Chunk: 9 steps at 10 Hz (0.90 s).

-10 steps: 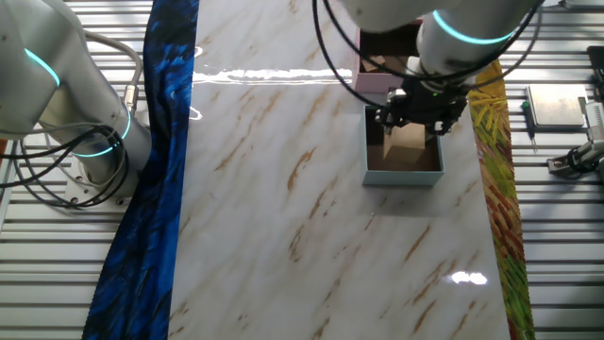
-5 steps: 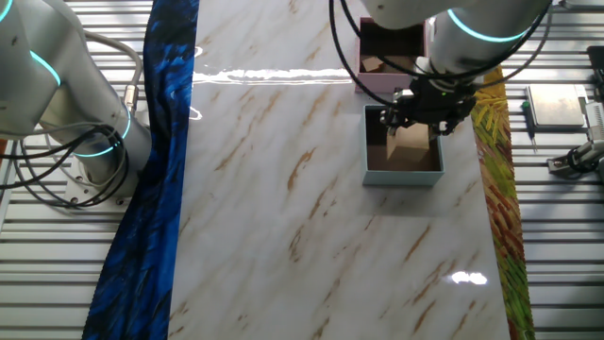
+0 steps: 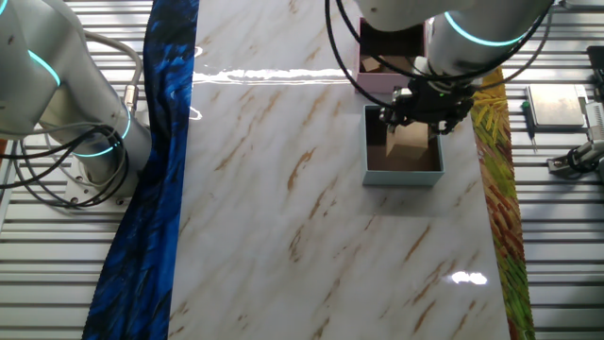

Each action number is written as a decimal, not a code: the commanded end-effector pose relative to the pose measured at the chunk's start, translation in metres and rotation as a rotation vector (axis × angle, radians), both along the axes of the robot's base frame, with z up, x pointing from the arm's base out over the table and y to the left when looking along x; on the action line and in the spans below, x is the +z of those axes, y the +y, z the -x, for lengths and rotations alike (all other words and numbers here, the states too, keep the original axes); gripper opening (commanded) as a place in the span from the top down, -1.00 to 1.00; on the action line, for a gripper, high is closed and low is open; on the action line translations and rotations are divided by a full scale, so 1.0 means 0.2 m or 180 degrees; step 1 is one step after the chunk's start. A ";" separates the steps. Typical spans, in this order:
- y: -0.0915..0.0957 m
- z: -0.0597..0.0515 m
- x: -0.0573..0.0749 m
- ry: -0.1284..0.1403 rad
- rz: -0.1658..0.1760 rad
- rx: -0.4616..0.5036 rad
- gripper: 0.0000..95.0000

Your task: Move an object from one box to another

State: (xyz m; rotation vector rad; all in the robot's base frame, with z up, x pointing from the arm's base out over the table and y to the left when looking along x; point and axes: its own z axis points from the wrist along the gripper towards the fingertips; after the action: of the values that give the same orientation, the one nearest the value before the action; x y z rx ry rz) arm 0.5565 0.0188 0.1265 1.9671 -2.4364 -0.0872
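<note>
The grey-blue box [image 3: 404, 175] stands on the marble table at the right, with a tan block [image 3: 408, 144] inside it. My gripper [image 3: 425, 115] hangs over the box's far edge, directly above the block. Its dark head hides the fingertips, so I cannot tell whether they touch or hold the block. The pink box [image 3: 375, 83] sits just behind, partly covered by my arm, and a small tan piece [image 3: 372, 64] shows inside it.
A blue patterned cloth [image 3: 156, 179] runs down the table's left edge and a yellow-green one [image 3: 505, 179] down the right. A second arm's base [image 3: 66, 104] with cables stands at far left. Dark devices [image 3: 557, 109] lie at the right.
My gripper has shifted slightly right and toward the pink box over the last second. The tan block looks to be in about the same spot.
</note>
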 end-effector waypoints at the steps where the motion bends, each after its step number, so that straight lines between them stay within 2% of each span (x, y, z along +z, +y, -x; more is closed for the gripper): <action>1: 0.21 -0.03 0.06 0.0014 -0.0023 -0.0151 1.00; 2: 0.25 -0.03 0.07 0.0018 -0.0034 -0.0189 1.00; 3: 0.39 -0.02 0.09 0.0017 -0.0041 -0.0311 1.00; 5: 0.53 -0.01 0.09 0.0018 -0.0033 -0.0448 1.00; 7: 0.60 -0.01 0.09 0.0019 -0.0003 -0.0539 1.00; 9: 0.60 -0.01 0.09 0.0006 0.0055 -0.0403 1.00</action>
State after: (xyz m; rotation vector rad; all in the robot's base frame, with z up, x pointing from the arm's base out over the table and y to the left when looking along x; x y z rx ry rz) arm 0.5589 0.1386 0.1439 1.7529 -2.5838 -0.0712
